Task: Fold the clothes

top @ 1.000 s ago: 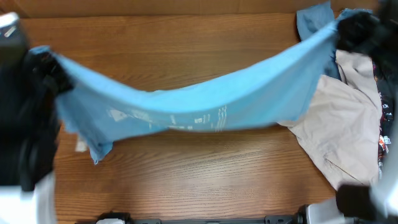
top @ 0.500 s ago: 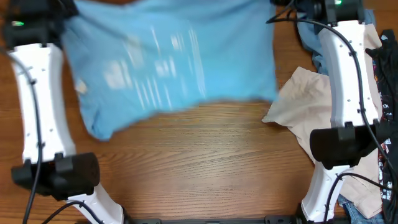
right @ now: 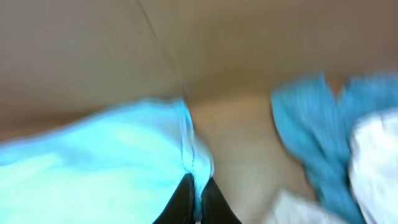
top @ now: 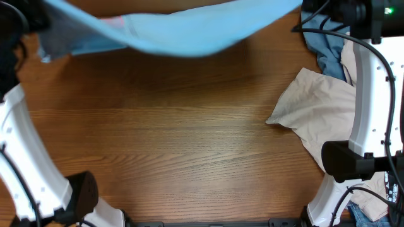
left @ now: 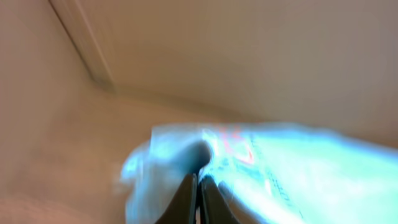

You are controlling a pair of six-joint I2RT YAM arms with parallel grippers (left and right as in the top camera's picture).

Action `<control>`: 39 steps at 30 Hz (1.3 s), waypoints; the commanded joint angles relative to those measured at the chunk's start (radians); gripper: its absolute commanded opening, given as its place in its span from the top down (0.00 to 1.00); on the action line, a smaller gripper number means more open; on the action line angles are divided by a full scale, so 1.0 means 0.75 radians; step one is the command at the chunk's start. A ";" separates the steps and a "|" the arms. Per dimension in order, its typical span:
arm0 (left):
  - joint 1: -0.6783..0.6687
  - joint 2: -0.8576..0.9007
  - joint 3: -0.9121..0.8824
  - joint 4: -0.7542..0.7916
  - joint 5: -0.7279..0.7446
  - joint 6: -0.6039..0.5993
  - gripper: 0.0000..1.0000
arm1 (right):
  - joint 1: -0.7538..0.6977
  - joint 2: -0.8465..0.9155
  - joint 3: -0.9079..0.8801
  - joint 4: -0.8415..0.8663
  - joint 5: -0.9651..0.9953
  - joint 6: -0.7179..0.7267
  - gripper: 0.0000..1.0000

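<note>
The sky-blue T-shirt (top: 183, 28) hangs stretched in the air across the far edge of the table, held at both ends. In the left wrist view my left gripper (left: 199, 190) is shut on a bunched edge of the T-shirt (left: 286, 168), red print showing near the dark fingers (left: 185, 198). The right wrist view shows my right gripper (right: 198, 196) shut on a seamed edge of the T-shirt (right: 93, 162). Both wrist views are blurred. From overhead, both grippers lie at the top edge, hidden behind cloth and arms.
A beige garment (top: 319, 116) lies crumpled on the right of the wooden table (top: 177, 151), with a dusty blue garment (top: 328, 53) behind it. The dusty blue garment (right: 323, 137) also shows right of my right gripper. White arm links (top: 369, 82) stand at both sides.
The T-shirt has swung from mid-table up and away to the far edge, carried by both grippers. The arms have shifted outward and the wood beneath is now uncovered.
</note>
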State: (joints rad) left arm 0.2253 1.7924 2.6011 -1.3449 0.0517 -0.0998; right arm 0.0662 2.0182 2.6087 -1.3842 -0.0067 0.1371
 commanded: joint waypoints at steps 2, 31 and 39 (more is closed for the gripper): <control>-0.039 0.120 -0.084 -0.256 0.077 0.066 0.96 | -0.007 0.012 -0.127 -0.112 0.047 -0.049 0.96; -0.174 0.132 -1.319 -0.424 -0.185 -0.149 0.96 | -0.036 -0.023 -1.064 -0.406 -0.007 -0.052 0.96; -0.127 -0.197 -1.521 -0.379 -0.466 -0.431 0.96 | -0.241 -0.165 -1.235 -0.346 -0.064 -0.044 0.96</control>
State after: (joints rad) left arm 0.0982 1.8061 1.4845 -1.6218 -0.1192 -0.2562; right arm -0.0505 1.9972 1.7176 -1.6463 -0.0296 0.1040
